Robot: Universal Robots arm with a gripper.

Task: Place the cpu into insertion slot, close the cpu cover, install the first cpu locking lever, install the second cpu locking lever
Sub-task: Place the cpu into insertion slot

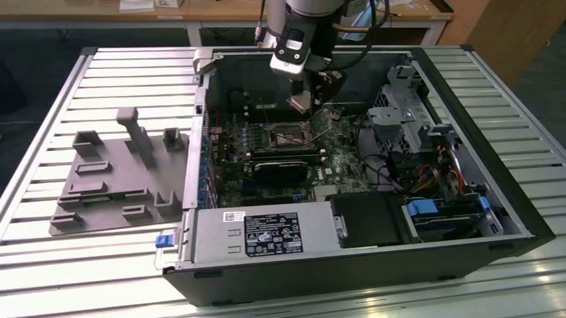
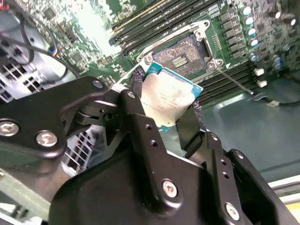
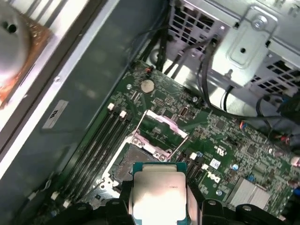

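Observation:
The cpu [image 2: 171,98], a flat square chip with a pale silver top, is pinched at its edges between my black fingers [image 2: 138,108]. My gripper [image 2: 168,96] is shut on it. In the exterior view the gripper [image 1: 303,101] hangs inside the open computer case, a little above the insertion slot [image 1: 285,136]. The slot [image 2: 180,56] lies bare, with nothing in it. In the first wrist view the cpu [image 3: 159,194] hovers near the slot [image 3: 133,166]. The cpu cover [image 3: 159,129], a silvery frame, stands swung up at the slot's far side. A thin locking lever [image 2: 232,77] sticks out beside the slot.
The case [image 1: 495,199] lies open on a slatted metal table [image 1: 53,278]. Memory slots [image 2: 159,18] run beside the socket. A black card [image 1: 283,165], the power supply [image 1: 265,232] and a drive cage [image 1: 415,112] ring the board. A grey fixture plate [image 1: 115,179] sits at the exterior view's left.

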